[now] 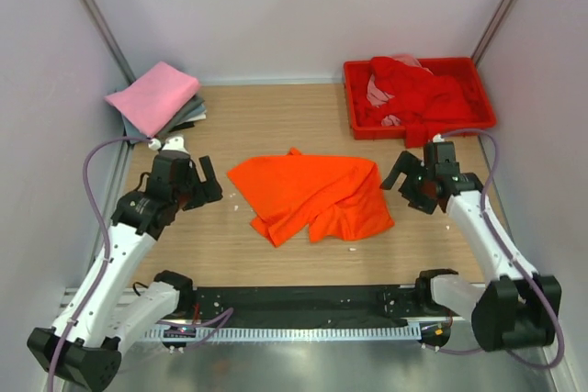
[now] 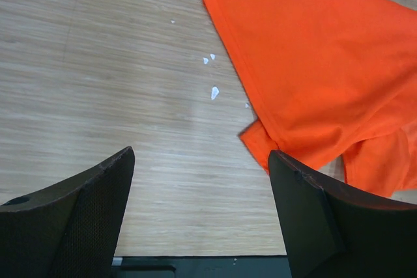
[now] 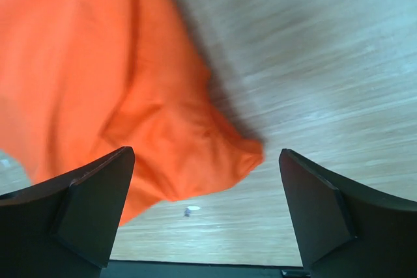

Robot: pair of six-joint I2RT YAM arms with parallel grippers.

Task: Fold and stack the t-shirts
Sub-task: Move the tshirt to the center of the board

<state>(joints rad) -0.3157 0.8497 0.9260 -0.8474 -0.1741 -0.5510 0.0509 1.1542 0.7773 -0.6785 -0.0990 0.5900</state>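
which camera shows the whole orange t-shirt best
The top external view: it shows the whole orange t-shirt lying crumpled, full outline visible. The left wrist view catches only one hemmed edge and some folds; the right wrist view shows only a large blurred part.

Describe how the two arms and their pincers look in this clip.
The left arm and right arm have white links with black joints and bases. A pale purple cable loops along each. The left pincer and right pincer are black, each with two broad wedge-shaped fingers; the left one's inner faces look finely textured. No markings are legible.
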